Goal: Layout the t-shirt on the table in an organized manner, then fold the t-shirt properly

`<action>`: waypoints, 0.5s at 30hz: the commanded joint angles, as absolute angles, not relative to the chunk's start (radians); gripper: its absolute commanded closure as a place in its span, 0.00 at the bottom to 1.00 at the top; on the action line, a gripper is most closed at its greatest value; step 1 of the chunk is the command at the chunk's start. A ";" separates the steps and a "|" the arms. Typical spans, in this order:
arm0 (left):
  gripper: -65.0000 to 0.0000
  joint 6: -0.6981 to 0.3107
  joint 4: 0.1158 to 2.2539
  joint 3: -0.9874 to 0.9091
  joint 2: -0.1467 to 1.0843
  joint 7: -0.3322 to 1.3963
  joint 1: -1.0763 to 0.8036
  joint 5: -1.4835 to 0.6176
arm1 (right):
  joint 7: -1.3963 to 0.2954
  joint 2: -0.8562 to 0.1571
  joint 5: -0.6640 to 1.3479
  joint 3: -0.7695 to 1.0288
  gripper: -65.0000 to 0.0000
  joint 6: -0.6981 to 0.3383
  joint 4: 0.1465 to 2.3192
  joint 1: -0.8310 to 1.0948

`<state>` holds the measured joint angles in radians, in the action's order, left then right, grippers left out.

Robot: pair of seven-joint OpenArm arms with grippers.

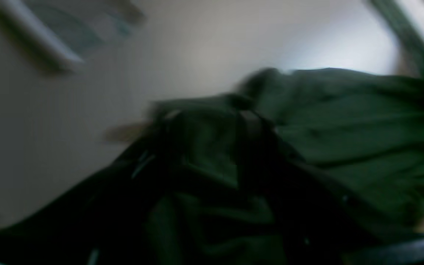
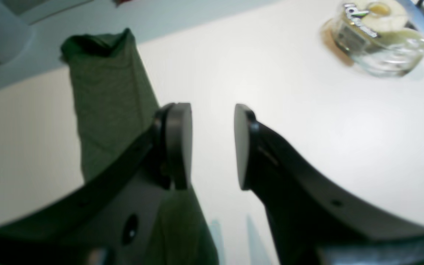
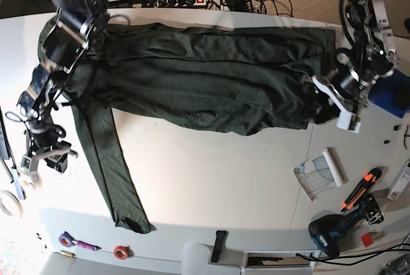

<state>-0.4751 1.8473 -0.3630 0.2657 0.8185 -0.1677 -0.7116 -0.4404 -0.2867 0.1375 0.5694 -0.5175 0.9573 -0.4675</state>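
Beside t-shirt [image 3: 205,83], right tool [image 2: 212,145] stands apart; left tool [image 1: 208,123] (blurred) amid cloth, grip untellable; label on tape roll [image 2: 377,36] unreadable.

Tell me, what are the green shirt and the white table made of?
The t-shirt looks like soft knit cloth, probably cotton: matte dark green, with wrinkles and floppy folds. The table looks like hard, smooth white board, maybe laminate: it shines a little under the light.
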 commanded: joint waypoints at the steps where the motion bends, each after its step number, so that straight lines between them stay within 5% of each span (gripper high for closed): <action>1: 0.62 -0.506 1.862 -0.367 0.264 0.803 -0.168 -0.756 | -0.414 -0.316 0.148 0.570 0.70 -0.519 0.930 -0.514; 4: 0.62 -0.585 1.862 -0.367 0.226 0.841 -0.171 -0.794 | -0.405 -0.348 0.149 0.570 0.70 -0.519 0.797 -0.564; 15: 0.62 -0.589 1.862 -0.295 0.211 0.839 -0.151 -0.825 | -0.395 -0.341 0.149 0.570 0.70 -0.530 0.556 -0.576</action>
<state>-0.5812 1.8473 -0.2916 0.2031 0.8639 -0.1635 -0.8051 -0.3759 -0.3378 0.1566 0.5701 -0.5240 0.5533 -0.5575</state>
